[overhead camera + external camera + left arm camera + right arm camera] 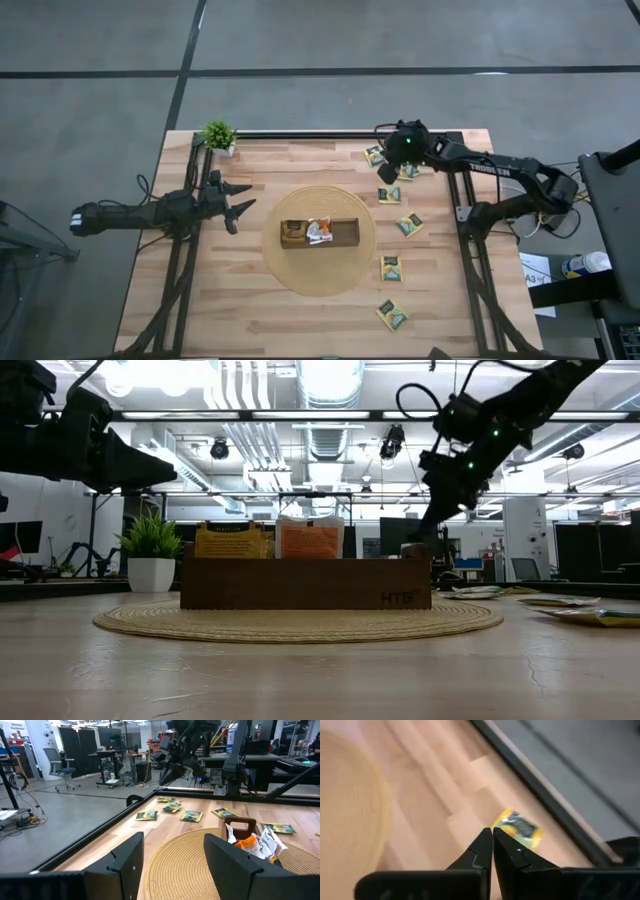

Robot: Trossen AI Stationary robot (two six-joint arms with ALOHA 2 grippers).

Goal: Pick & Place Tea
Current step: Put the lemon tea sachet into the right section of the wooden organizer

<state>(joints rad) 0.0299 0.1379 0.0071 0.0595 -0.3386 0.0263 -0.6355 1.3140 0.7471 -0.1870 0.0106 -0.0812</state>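
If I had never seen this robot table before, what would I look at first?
Probably the brown wooden tray on the round woven mat in the middle of the table, with a few tea sachets standing in it. Then the green-and-yellow loose sachets scattered on the right side, where the right claw hangs shut above them. The left claw waits open at the left, near a small potted plant in the corner.

Mat's left side bare — tray [320, 233] blocks centre.
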